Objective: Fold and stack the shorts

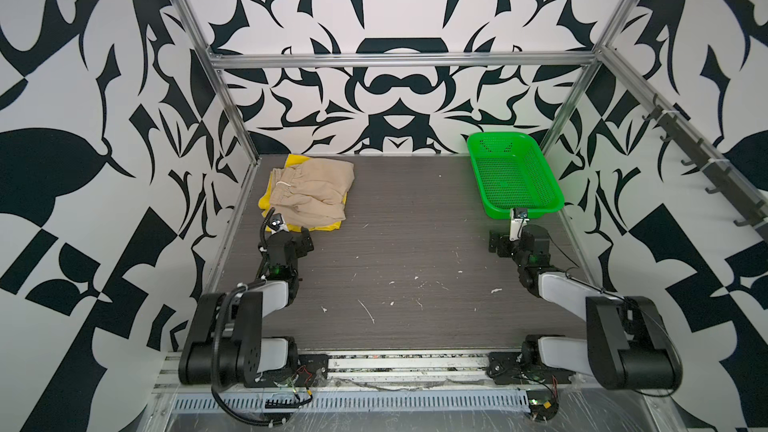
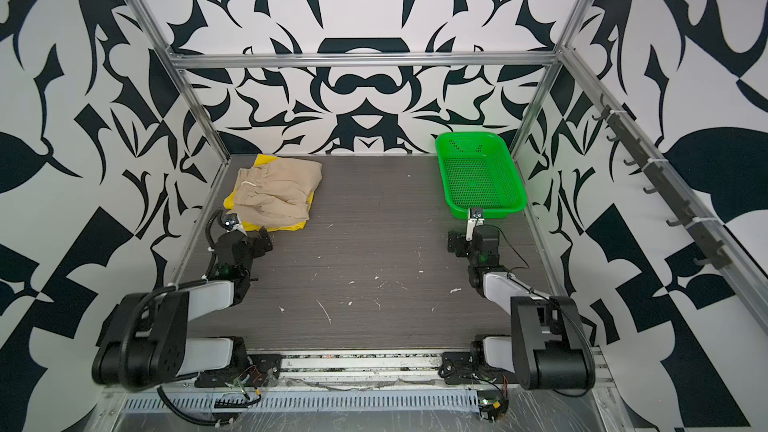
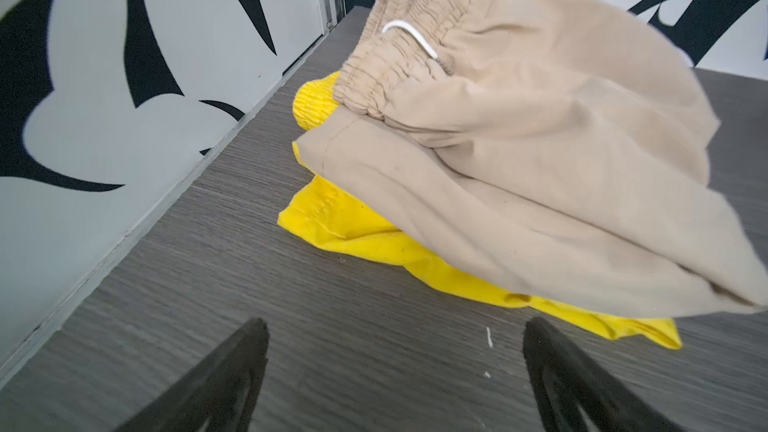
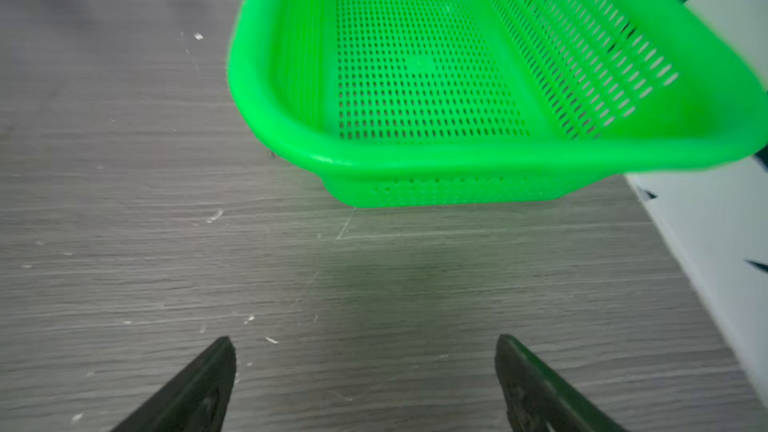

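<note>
Both arms rise from the near edge; the left gripper (image 3: 397, 326) stands wide and empty, the pile just beyond it at 12 o'clock in both top views: tan shorts (image 1: 309, 189) folded on yellow shorts (image 1: 322, 226), long axis 9 to 3, waistband at 9, in the table's (image 1: 395, 243) 10 o'clock corner. Right gripper (image 4: 365, 338) gapes empty before the green basket (image 4: 415, 160) at 2 o'clock, well apart from the cloth; the left arm is nearer. No writing is readable.
</note>
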Controlling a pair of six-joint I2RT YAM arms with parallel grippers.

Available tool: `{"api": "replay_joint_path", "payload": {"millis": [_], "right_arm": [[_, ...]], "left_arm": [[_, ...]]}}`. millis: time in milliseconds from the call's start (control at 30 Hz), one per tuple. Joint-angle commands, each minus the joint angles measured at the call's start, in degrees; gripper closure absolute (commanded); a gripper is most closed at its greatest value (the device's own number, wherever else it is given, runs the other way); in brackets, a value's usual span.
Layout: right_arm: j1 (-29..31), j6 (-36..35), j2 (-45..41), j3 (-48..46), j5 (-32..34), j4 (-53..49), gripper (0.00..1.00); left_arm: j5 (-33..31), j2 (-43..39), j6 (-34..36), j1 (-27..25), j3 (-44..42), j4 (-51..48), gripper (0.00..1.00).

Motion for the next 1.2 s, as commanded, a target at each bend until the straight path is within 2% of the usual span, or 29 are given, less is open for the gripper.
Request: {"api": "replay_joint_path", "payload": {"millis": [0, 33, 67, 100, 167, 200, 267, 300, 367, 433, 500, 567, 1167], "right_arm": [[-0.36, -1.71, 2.07, 1.81, -1.97, 6.58, 0.0], [-0.35, -1.87, 2.25, 1.99, -2.08, 6.27, 0.0], [-0.34, -2.06, 1.97, 2.14, -2.38, 5.6, 0.0], [-0.34, -2.11, 1.73, 1.64, -2.62, 6.45, 0.0], [-0.39, -2.63, 0.62, 0.38, -4.66, 7.67, 0.0], [-0.38, -1.61, 0.21, -0.63, -6.28, 9.86, 0.0], [-0.39, 1.56, 1.39, -4.64, -11.32, 21.53, 0.0], [0.03, 0.69, 2.65, -5.49, -12.69, 24.07, 0.0], [0.42, 0.96, 5.44, -5.88, -9.25, 26.85, 0.0], [0.48, 1.05, 9.86, -5.92, -8.12, 30.75, 0.0], [0.58, 2.08, 14.91, -5.21, -9.12, 36.11, 0.0], [0.65, 1.01, 11.66, -1.95, -7.55, 23.91, 0.0], [0.79, 2.1, 12.92, -1.04, -6.37, 24.16, 0.0]], "left_arm": [[-2.81, 10.57, 3.01, 0.67, 0.55, 20.28, 0.01], [-3.75, 11.37, 3.91, 0.54, 2.08, 19.47, 0.0], [-2.71, 7.92, 1.56, 0.93, 4.4, 7.7, 0.01], [0.19, 6.34, -1.12, 2.79, 5.27, 3.4, 0.0], [0.59, 9.6, 0.16, 3.85, 2.23, 15.56, 0.01], [0.8, 9.1, -0.05, 3.75, 2.39, 14.03, 0.0], [1.31, 6.57, -1.27, 3.72, 4.45, 5.78, 0.01], [1.31, 7.17, -0.9, 3.68, 4.0, 7.91, 0.0], [1.16, 8.65, -0.27, 3.6, 3.16, 11.83, 0.01], [1.35, 7.5, -0.73, 3.67, 3.98, 7.95, 0.01], [1.35, 7.52, -0.76, 3.61, 4.03, 8.06, 0.0], [1.27, 7.96, -0.53, 3.66, 3.73, 9.49, 0.01], [1.44, 8.21, -0.56, 3.66, 3.9, 9.39, 0.01]]}}
